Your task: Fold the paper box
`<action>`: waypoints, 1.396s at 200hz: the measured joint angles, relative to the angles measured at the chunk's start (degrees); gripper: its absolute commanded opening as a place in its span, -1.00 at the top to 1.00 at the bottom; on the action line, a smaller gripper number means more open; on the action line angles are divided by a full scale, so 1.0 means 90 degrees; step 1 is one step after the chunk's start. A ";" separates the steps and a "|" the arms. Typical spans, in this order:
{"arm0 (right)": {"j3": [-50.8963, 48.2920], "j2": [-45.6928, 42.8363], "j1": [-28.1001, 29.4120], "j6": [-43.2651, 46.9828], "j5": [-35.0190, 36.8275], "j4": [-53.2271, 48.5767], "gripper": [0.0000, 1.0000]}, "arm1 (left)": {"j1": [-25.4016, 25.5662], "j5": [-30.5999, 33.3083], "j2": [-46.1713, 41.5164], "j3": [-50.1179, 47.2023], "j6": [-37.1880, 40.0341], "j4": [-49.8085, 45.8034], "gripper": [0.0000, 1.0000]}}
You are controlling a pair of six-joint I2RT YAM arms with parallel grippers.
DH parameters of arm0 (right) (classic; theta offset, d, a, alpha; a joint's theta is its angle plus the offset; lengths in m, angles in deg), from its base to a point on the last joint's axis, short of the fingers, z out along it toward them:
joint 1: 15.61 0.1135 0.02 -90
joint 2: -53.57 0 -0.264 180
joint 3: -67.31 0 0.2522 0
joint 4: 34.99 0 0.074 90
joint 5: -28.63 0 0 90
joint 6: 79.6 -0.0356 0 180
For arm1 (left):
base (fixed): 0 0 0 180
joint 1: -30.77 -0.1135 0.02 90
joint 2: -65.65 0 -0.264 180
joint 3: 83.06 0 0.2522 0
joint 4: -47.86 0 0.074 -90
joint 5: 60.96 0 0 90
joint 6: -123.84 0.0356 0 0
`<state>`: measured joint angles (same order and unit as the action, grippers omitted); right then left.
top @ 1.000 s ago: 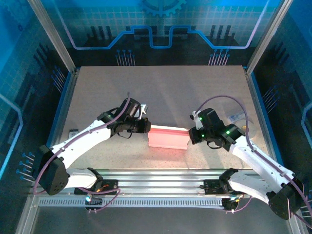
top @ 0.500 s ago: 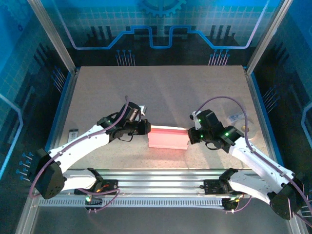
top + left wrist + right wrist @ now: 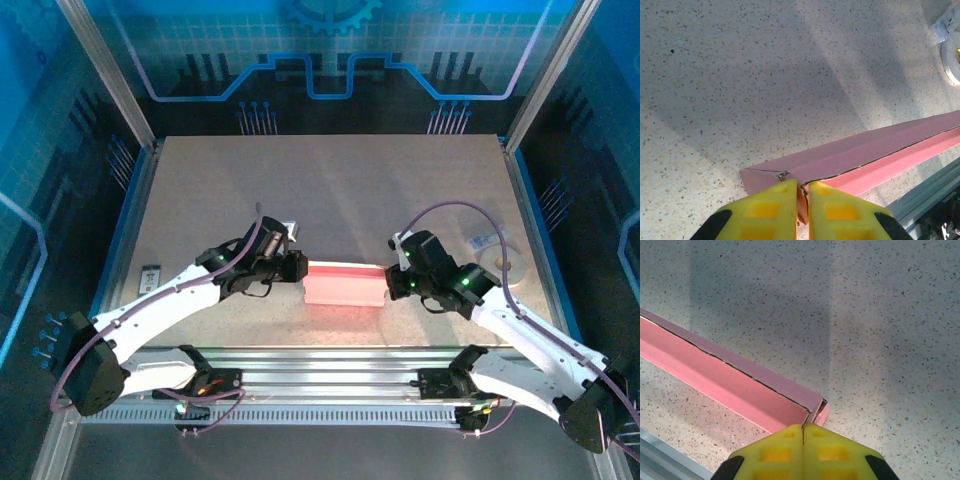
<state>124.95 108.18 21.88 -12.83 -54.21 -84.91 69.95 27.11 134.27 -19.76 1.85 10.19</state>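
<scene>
Both arms are built alike: the left arm (image 3: 168, 296) and the right arm (image 3: 530, 335) have white shells over the long links and black housings at the joints. A thin purple cable (image 3: 460, 204) loops loose above each. Small green lights (image 3: 465, 282) glow on the right arm's black wrist. The left tool (image 3: 802, 186) and right tool (image 3: 803, 426) end in bright yellow blocks with shallow square recesses and black corners.

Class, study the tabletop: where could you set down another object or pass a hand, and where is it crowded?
The far half of the table, beyond the paper box, lies bare from edge to edge. Crowded: the near middle, where the left claw and right claw meet the box's ends, and the right edge by the tape roll.
</scene>
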 measured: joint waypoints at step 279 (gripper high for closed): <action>-0.0505 -0.0469 0.0342 -0.0644 0.0432 0.0294 0.61 | 0.1054 0.1430 -0.0267 -0.0393 0.0551 0.0000 0.72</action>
<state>120.41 103.96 24.96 -18.62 -50.32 -82.26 79.43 39.98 131.86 -23.30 6.81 10.19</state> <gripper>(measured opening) 0.139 0.140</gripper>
